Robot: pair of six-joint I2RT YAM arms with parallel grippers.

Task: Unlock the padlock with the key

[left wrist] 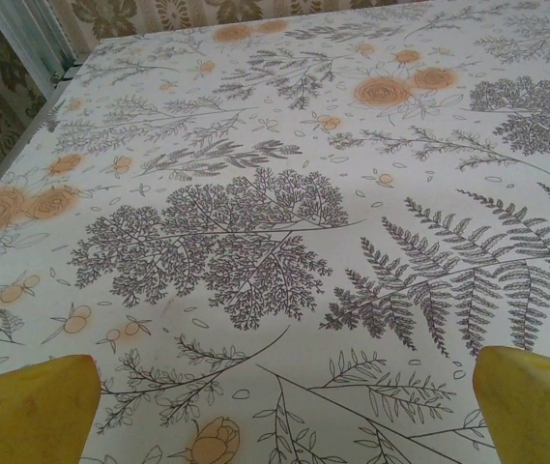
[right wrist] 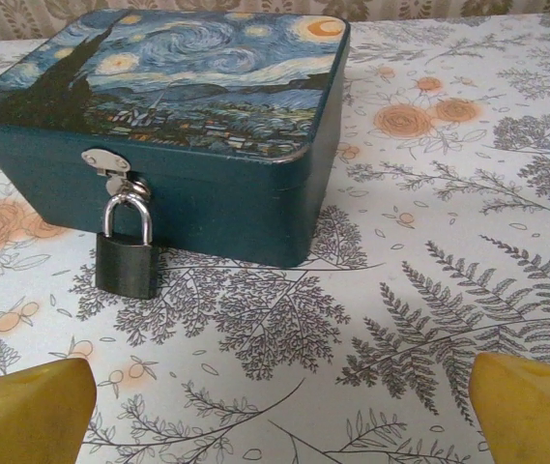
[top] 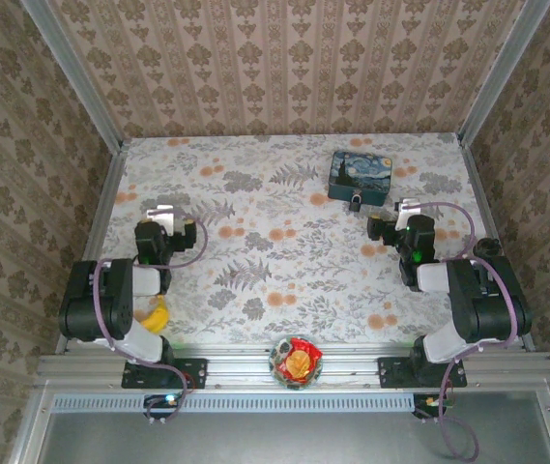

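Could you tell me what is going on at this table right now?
The job is unlocking a padlock, but nothing is being handled yet. The small dark padlock hangs with its shackle closed from the hasp of the blue Starry Night box on the floral table. The right gripper faces it from the near side, open and empty. The left gripper is also open and empty, over bare tabletop.

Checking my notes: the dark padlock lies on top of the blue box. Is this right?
No. The padlock hangs from the clasp on the front wall of the blue box, not on top; the right wrist view shows it.
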